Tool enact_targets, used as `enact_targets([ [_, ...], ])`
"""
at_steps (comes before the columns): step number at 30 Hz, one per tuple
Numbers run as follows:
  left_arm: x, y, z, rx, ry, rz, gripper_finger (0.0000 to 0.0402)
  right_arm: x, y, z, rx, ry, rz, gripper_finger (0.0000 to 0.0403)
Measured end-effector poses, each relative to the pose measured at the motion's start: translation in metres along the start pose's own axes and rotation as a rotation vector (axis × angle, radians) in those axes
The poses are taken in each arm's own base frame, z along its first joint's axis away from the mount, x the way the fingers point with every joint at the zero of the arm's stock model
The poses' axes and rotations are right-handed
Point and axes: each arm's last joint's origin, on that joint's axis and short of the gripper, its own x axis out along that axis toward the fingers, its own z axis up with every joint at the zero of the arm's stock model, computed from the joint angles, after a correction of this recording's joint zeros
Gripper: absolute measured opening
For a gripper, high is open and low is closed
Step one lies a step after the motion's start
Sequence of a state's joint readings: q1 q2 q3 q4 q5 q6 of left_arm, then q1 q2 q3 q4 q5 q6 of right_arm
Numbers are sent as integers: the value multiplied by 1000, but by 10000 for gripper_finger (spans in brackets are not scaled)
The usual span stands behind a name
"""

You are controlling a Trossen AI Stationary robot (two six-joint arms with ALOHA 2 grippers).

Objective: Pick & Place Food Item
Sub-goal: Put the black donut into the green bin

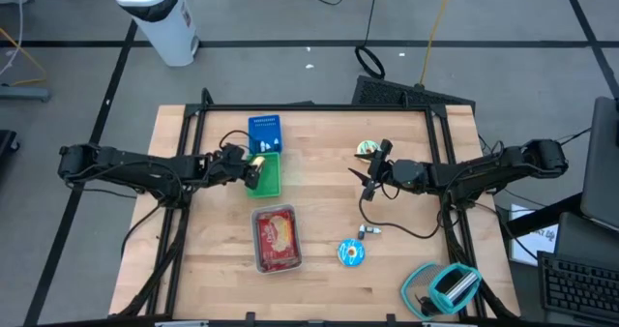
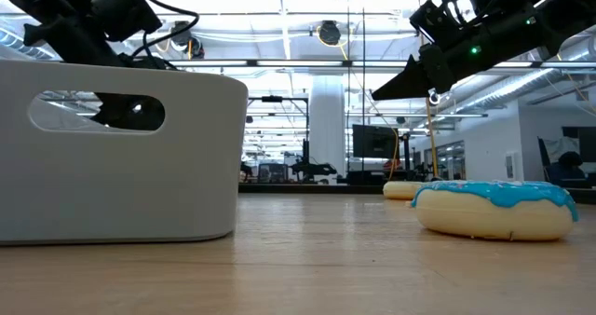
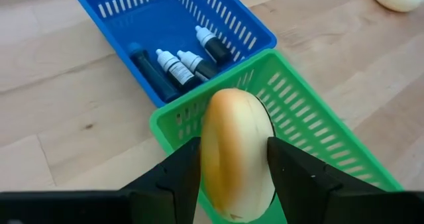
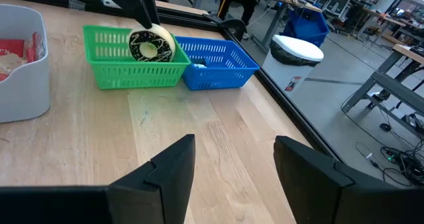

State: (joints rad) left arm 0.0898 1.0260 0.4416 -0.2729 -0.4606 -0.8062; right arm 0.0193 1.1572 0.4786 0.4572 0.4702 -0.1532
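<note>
L gripper (image 1: pixel 253 170) w/ donut (image 3: pixel 237 151) over green basket (image 1: pixel 270 182)
L fingers (image 3: pixel 175 177) clamped on donut's sides, held on edge above green basket's far end; blue basket (image 1: pixel 264 134) w/ small bottles (image 3: pixel 177 68) touches it behind. R gripper (image 1: pixel 371 175) raised over bare table (image 1: pixel 319 143), fingers apart, nothing held. Blue-iced donut (image 1: pixel 351 252) lies beside white bin (image 1: pixel 277 238) of red food.

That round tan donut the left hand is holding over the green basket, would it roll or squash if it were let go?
The round tan donut with dark icing is probably firm: the left hand pinches it on edge without visible denting. Dropped on edge it might roll, but the green plastic basket below would likely stop it.
</note>
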Motion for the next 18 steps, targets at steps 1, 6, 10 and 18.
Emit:
enact_targets([
  [1, 0, 0, 0, 0, -4, 4, 175, 0, 0, 0, 0, 0, 0, 196],
  [6, 0, 1, 1, 0, -24, 25, 175, 0, 0, 0, 0, 0, 0, 196],
  [10, 0, 1, 1, -6, -27, 28, 175, 0, 0, 0, 0, 0, 0, 196],
  [18, 0, 1, 1, -17, -27, 27, 175, 0, 0, 0, 0, 0, 0, 197],
])
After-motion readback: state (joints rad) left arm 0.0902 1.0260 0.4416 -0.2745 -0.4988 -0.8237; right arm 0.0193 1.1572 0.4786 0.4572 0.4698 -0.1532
